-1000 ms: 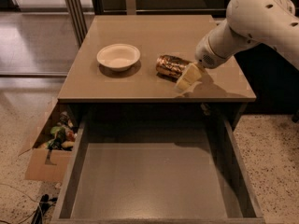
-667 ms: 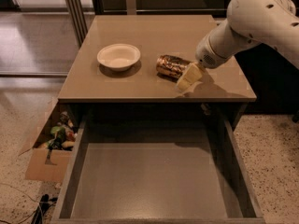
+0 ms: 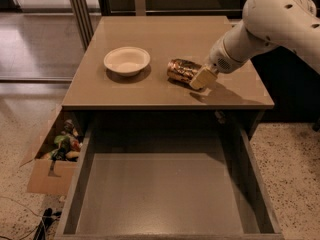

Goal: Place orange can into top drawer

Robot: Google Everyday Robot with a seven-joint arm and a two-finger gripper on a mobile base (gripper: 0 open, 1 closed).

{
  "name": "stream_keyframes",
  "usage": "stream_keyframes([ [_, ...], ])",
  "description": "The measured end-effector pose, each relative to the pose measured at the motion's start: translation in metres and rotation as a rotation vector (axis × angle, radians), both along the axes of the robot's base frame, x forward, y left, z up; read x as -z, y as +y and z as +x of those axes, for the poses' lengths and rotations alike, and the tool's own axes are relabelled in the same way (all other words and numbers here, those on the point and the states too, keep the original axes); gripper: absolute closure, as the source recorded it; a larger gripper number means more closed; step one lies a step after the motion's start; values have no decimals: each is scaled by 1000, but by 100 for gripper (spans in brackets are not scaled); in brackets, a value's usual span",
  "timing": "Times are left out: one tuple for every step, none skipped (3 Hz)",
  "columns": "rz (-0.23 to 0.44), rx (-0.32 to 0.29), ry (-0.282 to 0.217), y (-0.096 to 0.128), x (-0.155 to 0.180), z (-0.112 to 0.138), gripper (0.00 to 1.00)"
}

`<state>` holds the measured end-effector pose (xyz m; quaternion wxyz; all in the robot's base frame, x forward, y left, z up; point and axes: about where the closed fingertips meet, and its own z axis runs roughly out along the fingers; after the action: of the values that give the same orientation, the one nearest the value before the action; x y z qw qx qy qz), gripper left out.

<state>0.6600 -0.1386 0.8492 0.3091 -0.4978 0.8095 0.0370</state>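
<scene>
The orange can [image 3: 183,70] lies on its side on the tabletop [image 3: 150,39], right of the white bowl [image 3: 127,60]. My gripper [image 3: 200,77] reaches in from the right, and its cream fingertips sit at the can's right end, touching or nearly touching it. The top drawer [image 3: 160,194] is pulled wide open below the table's front edge, and its flat grey bottom is bare.
A cardboard box of clutter [image 3: 55,156] stands on the floor left of the drawer. Cables [image 3: 45,219] lie on the floor at the lower left. My white arm [image 3: 270,24] spans the table's right side.
</scene>
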Motion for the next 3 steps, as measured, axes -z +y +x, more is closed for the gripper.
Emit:
stream_keyframes([
  [0, 0, 0, 0, 0, 0, 65],
  [0, 0, 0, 0, 0, 0, 88],
  [0, 0, 0, 0, 0, 0, 100],
])
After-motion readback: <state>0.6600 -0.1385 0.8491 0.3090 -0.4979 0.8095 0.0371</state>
